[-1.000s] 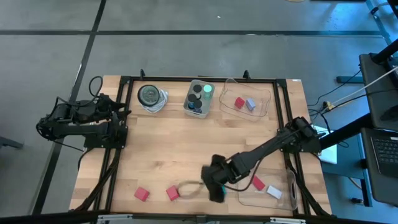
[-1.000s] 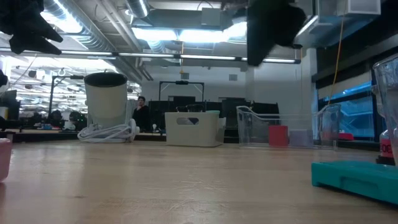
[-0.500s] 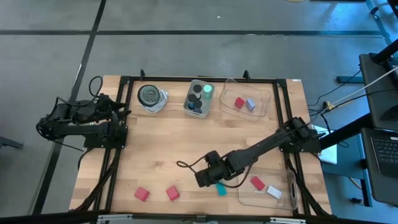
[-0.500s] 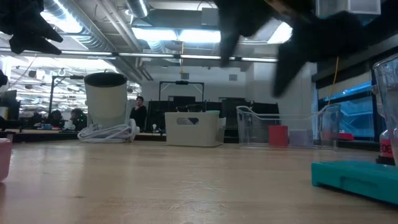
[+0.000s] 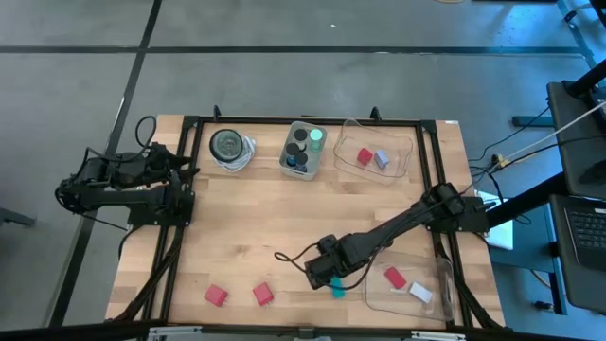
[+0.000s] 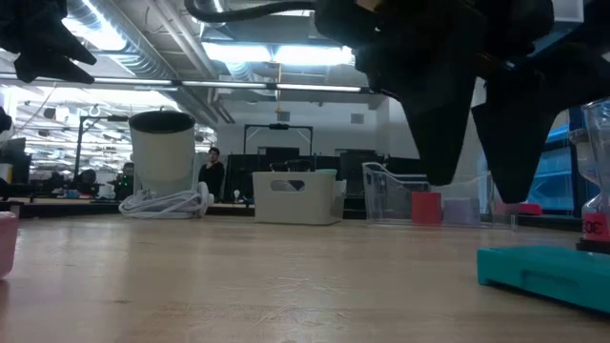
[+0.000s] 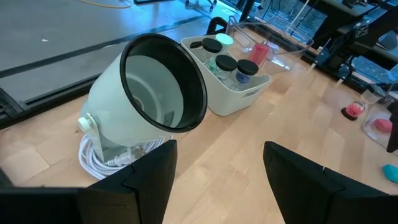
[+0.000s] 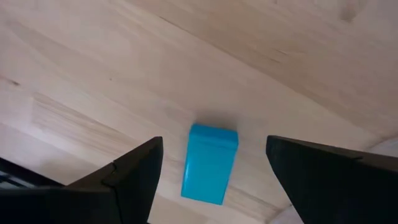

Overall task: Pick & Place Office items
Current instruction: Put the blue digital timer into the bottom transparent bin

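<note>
On the counter [image 5: 246, 227], near its front edge, my right tool [image 5: 319, 276] hangs low with its fingers spread wide, holding nothing. My left tool [image 5: 180, 170] waits at the left side, likewise parted (nothing between its fingers). Directly under the right tool lies the teal block [image 8: 209, 163], flat on the wood beside a clear tray [image 5: 431, 305].

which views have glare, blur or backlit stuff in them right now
Low view: bright ceiling lights leave the right gripper a black silhouette, open jaws over the table; the teal block is soft. Right wrist view: teal block crisp, soft shadow around it. Left wrist view: the idle left gripper reads dark in the foreground.
</note>
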